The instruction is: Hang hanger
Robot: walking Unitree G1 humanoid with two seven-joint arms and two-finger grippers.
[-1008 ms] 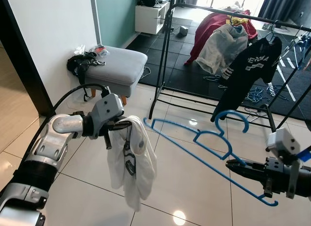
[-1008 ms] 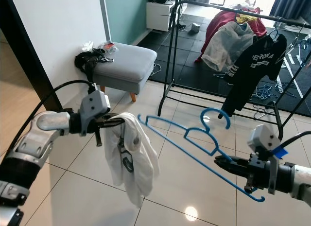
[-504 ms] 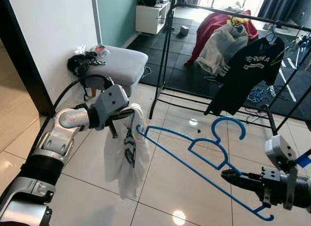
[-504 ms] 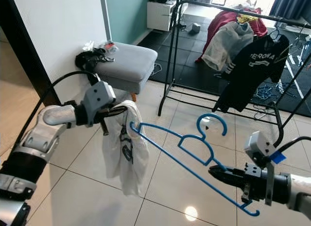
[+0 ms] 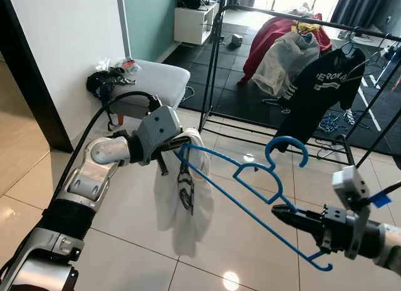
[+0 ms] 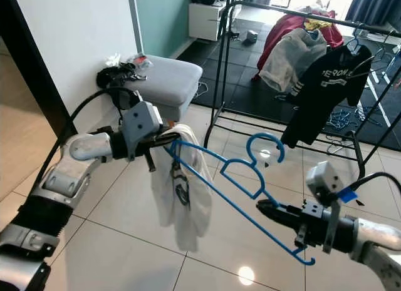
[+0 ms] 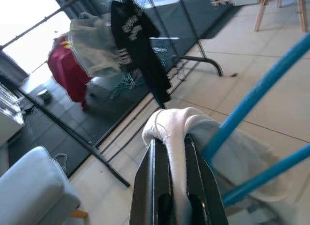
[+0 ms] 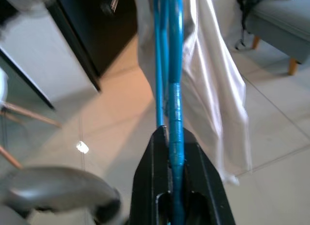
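Above the tiled floor (image 5: pixel 125 241), a white cloth garment (image 5: pixel 185 200) is clamped by the left end effector (image 5: pixel 168 154). At 3 o'clock, the blue plastic hanger (image 5: pixel 250 191) is gripped by the right end effector (image 5: pixel 285 213), its far tip touching the garment.

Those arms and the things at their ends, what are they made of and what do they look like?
Both arms are silver metal with black joints. The left arm trails a thick black cable. A grey box sits on each wrist; the right one carries a blue tag. Each tool, left tool and right tool, has two long black fingers.
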